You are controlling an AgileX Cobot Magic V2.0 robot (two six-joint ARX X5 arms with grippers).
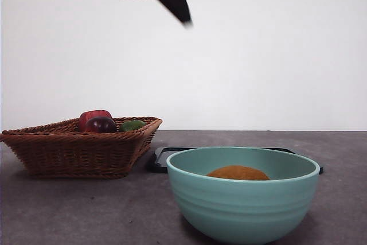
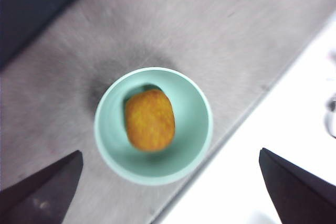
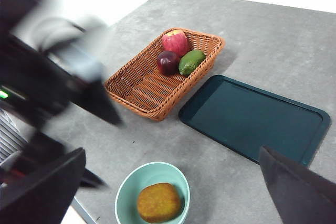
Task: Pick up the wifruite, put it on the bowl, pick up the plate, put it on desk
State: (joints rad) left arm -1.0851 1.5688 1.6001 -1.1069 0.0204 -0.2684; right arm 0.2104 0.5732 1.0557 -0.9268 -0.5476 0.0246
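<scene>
I see the wifruite sitting inside the bowl, lower centre-right of the front view. Left gripper hangs high above it, jaws wide, holding nothing. Right gripper wide too, empty. Dark plate lies flat on the desk beside the wicker basket.

1. We see the wifruite in the bowl, nearest on the desk.
2. Tray behind the bowl.
3. Basket left of the tray, holding three fruits.
</scene>
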